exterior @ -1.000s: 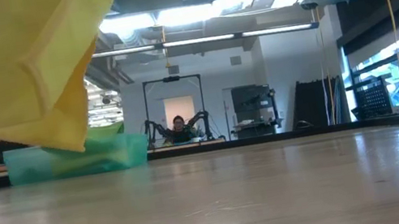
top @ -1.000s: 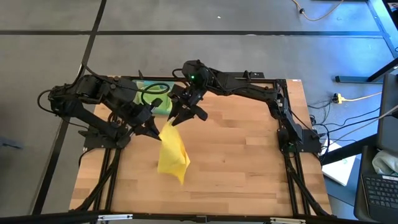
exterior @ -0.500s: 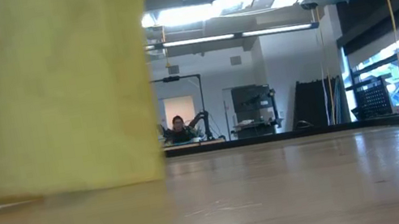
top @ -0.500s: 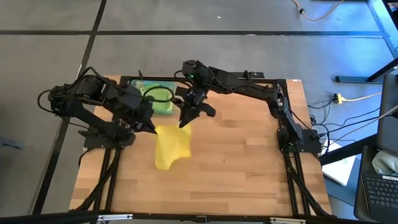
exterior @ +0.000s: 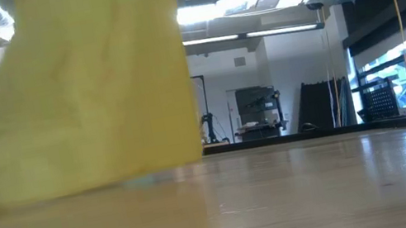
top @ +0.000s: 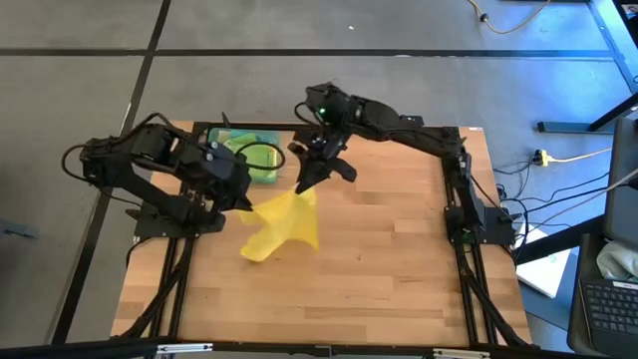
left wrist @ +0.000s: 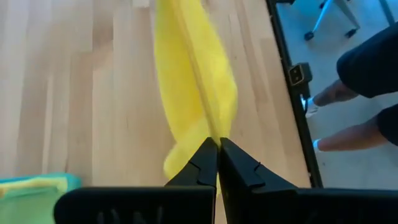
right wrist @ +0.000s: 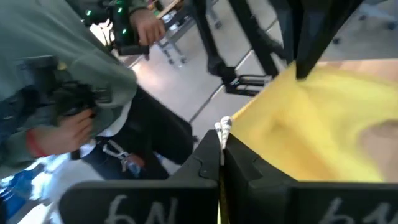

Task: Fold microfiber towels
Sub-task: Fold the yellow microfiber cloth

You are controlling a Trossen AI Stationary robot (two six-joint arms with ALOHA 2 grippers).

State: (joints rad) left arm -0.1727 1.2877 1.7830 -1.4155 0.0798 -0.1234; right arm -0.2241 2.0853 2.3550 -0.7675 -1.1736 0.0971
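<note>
A yellow microfiber towel (top: 280,225) hangs between my two grippers over the middle of the table and fills the left of the low view (exterior: 82,93). My left gripper (top: 246,206) is shut on its left end. My right gripper (top: 302,188) is shut on its far right corner. The towel's lower part reaches down to the table top (exterior: 73,187). More towels, green and yellow, lie in the translucent teal tray (top: 261,172) at the far left. My left gripper pinches a bunched edge of the yellow towel (left wrist: 211,127) between its two fingers, coming from the table's left. The cloth runs away from the fingers as a narrow fold. My right gripper pinches a corner of the towel (right wrist: 231,123) between its two fingers, slanting down from the far side. The cloth hangs below the fingers.
The teal tray stands at the table's far left, just behind both grippers, with a dark cable loop (top: 254,150) over it. Bare wood (top: 389,259) lies to the right and near side. People stand beyond the table in the right wrist view (right wrist: 74,81).
My right gripper has gone toward the table's right and far edge with its corner, while my left gripper has moved lower. The towel, which hung as a narrow strip clear of the table, is now spread wider between the grippers, and its lower part has come down to the table.
</note>
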